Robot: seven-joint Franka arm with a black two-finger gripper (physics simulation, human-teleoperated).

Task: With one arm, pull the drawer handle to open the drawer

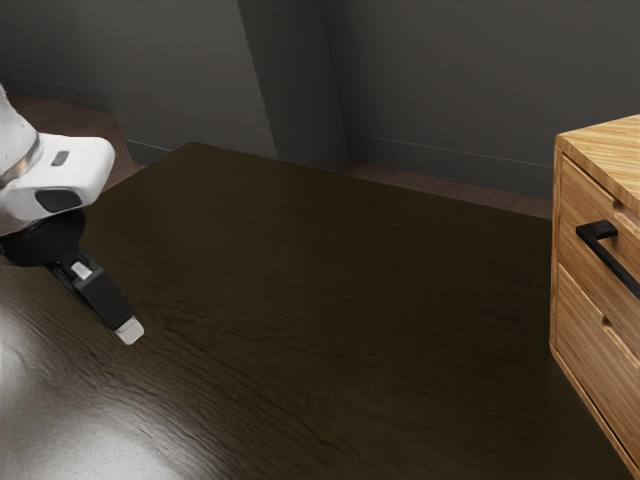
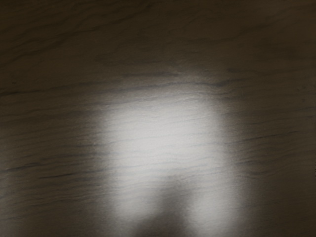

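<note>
A dark wooden table (image 1: 330, 290) stretches across a dim room with grey walls (image 1: 420, 70). At the exterior view's left, the white Franka arm (image 1: 55, 175) reaches in and ends in a black gripper (image 1: 128, 330) with a pale tip, angled down toward the table and hanging just above it. From this angle it is not possible to tell whether the gripper is wide or narrow; it holds nothing that can be seen.

At the exterior view's right edge stands a light wooden drawer cabinet (image 1: 590, 330), well apart from the gripper. Its upper drawer (image 1: 585, 205) carries a black bar handle (image 1: 606, 252). The drawer front seems flush with the cabinet, so it appears closed.

In the wrist view, the table's wood grain (image 2: 59, 89) lies under the hand, with a bright patch of reflected light (image 2: 168, 143) and a soft dark shadow (image 2: 165, 217) at its lower part.
</note>
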